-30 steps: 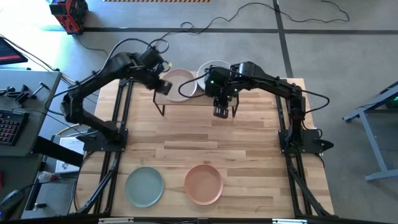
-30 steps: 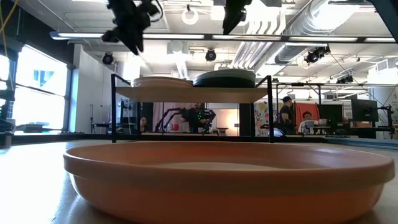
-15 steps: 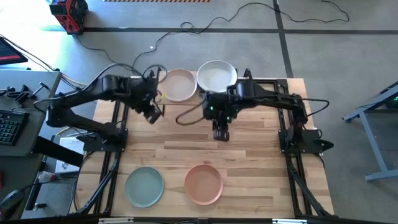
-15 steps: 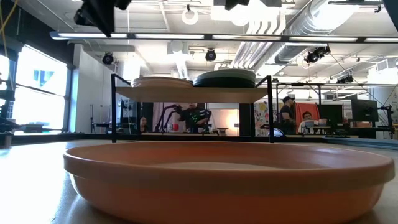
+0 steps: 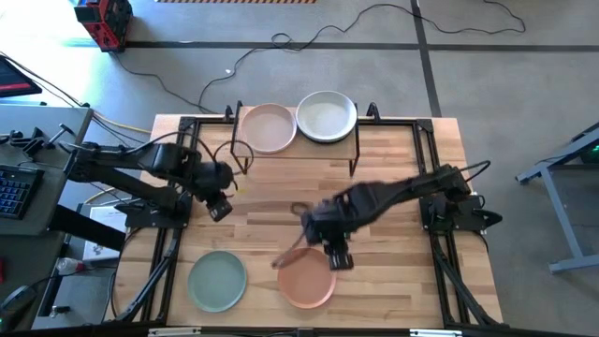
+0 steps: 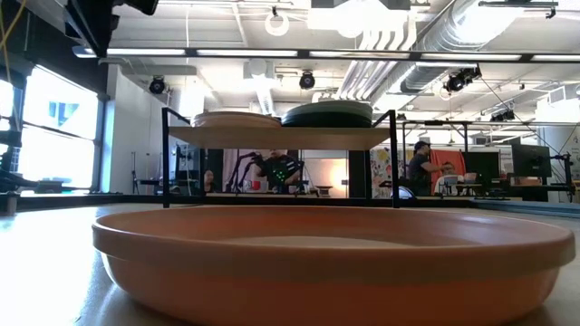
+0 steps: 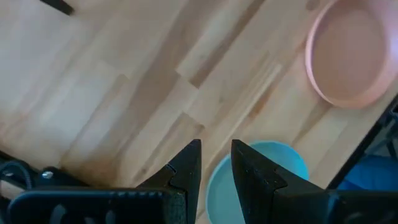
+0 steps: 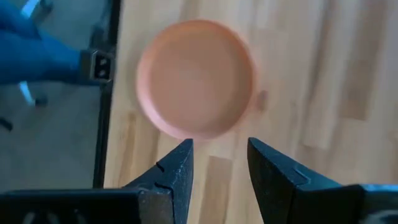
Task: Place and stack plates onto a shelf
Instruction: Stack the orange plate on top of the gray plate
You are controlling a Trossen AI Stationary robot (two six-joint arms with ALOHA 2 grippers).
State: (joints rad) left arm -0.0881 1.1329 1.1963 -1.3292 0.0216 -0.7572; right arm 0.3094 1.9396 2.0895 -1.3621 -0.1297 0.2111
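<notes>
The shelf (image 5: 296,148) stands at the table's far edge. It carries a peach-topped stack (image 5: 269,127) and a whitish-topped stack (image 5: 326,116); in the low view the stacks (image 6: 237,119) (image 6: 327,114) rest flat on its board (image 6: 281,137). A pale green plate (image 5: 217,281) and a terracotta plate (image 5: 306,277) lie near the near edge. My right gripper (image 5: 333,254) (image 8: 219,149) hovers open above the terracotta plate's (image 8: 196,78) far right rim. My left gripper (image 5: 218,203) (image 7: 216,157) hangs open, with a narrow gap, above bare table beyond the pale green plate (image 7: 261,177).
Bare wood lies between the shelf and the two near plates. Black frame rails (image 5: 178,178) (image 5: 432,178) run along the table's left and right sides. The terracotta plate (image 6: 326,263) fills the low view's foreground. People sit in the room far behind the shelf.
Both arms have drawn back from the shelf, leaving its two stacks uncovered. My left gripper has swung toward the table's left and near edges. My right gripper has travelled toward the near edge until it is above the terracotta plate. No plate has moved.
</notes>
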